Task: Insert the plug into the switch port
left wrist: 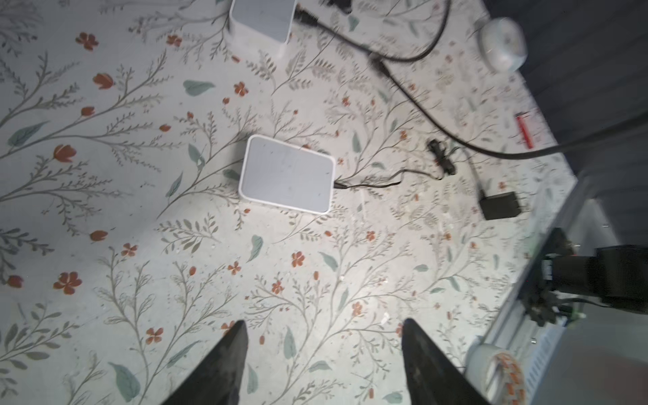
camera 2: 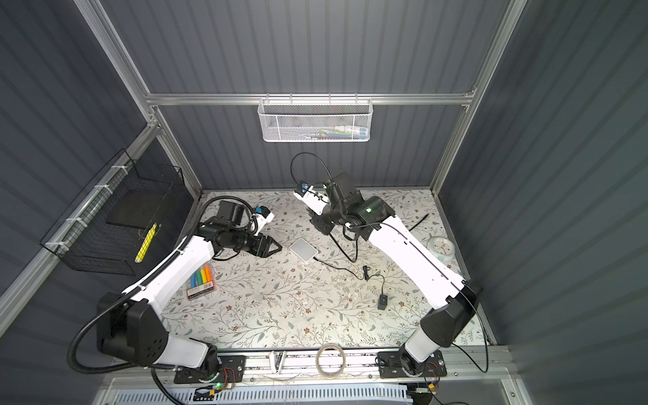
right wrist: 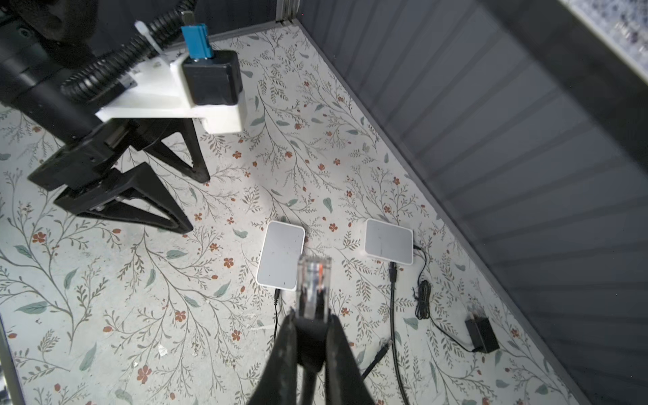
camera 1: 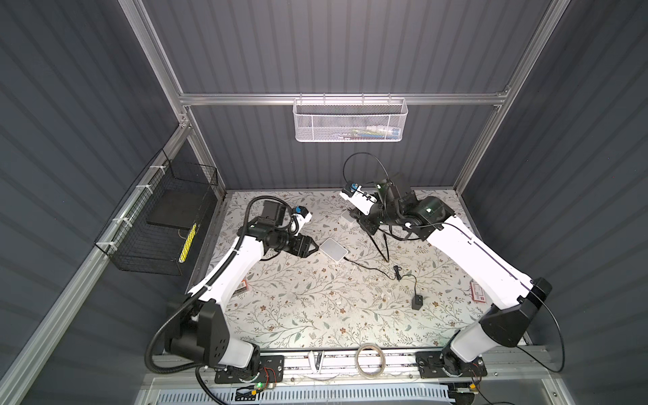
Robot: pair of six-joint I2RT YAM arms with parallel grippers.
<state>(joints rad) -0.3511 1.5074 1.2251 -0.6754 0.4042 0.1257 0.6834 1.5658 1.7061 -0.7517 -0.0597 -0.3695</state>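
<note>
1. Floral-print counter [camera 1: 315, 315] inside a grey corrugated-wall enclosure, with both arms reaching over it.
2. A small white square switch box [camera 1: 333, 249] [left wrist: 287, 174] with a grey top lies flat mid-counter. A thin black power cord [right wrist: 276, 312] leaves its edge. A black block-shaped power adapter [camera 1: 417, 302] lies well apart, toward the right arm.
3. A second white box [right wrist: 388, 245] of the same shape sits nearer the back wall, apart from the first.
4. Left claw [left wrist: 324, 326]: released, jaws spread wide with nothing between them. In both top views its tips point at the switch box's left corner, near it, with no contact seen.
5. Right claw [right wrist: 310, 315]: clenched on the rear of a clear plastic network plug [right wrist: 313, 277]. The plug's tip projects forward.
6. The network plug is held in the air above the counter, short of the switch box and not seated. The ports cannot be made out.
</note>
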